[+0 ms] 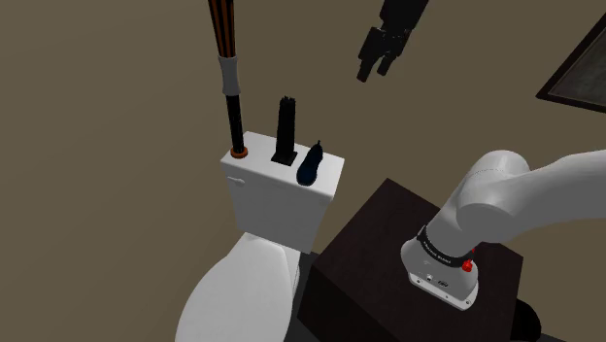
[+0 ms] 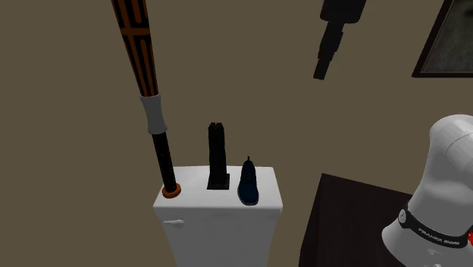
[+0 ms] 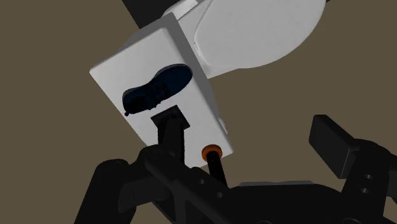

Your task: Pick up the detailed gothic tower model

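A slim black gothic tower model (image 1: 286, 126) stands upright on its small square base on the flat lid of a white toilet tank (image 1: 272, 199). In the shoulder view it sits near the lid's rear edge, close to the brown wall. Just beside it, toward that view's right, lies a dark blue shoe (image 1: 312, 165); I cannot tell whether the two touch. At the lid's left corner in the same view, a long baseball bat (image 1: 230, 73) stands on end with its orange knob on the lid. It has a black grip, a white band and an orange-and-black striped barrel that rises out of view. The tower is between the bat's knob and the shoe.

The all-black hand (image 1: 374, 68) hangs in the air, well above the tank and off to the shoulder view's right of the tower. In the wrist view its two fingers (image 3: 334, 143) are spread wide apart with nothing between them, and the tank lid with the tower, shoe and bat knob lies far beyond them.

Below the tank is the white oval toilet lid (image 1: 238, 291). The white arm (image 1: 524, 194) rises from a dark box stand (image 1: 388, 243) beside the toilet. A dark framed panel (image 1: 583, 73) hangs on the wall at the shoulder view's upper right.
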You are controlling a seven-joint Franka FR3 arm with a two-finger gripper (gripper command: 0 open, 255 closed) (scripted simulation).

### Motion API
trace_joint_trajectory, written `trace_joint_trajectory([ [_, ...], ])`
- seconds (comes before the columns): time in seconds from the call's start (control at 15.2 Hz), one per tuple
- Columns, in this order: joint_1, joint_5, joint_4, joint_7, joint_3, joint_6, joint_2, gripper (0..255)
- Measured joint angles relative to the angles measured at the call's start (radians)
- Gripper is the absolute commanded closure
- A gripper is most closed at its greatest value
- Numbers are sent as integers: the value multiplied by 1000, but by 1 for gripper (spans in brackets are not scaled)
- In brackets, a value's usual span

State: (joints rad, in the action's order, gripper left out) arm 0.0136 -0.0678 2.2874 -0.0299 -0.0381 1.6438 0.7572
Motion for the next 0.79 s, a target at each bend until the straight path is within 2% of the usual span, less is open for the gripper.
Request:
trace_joint_trajectory([
  [0.2, -1, 2, -6, 2, -1, 28, -40, 0],
  [0.79, -10, 16, -101, 30, -27, 205, -354, 0],
])
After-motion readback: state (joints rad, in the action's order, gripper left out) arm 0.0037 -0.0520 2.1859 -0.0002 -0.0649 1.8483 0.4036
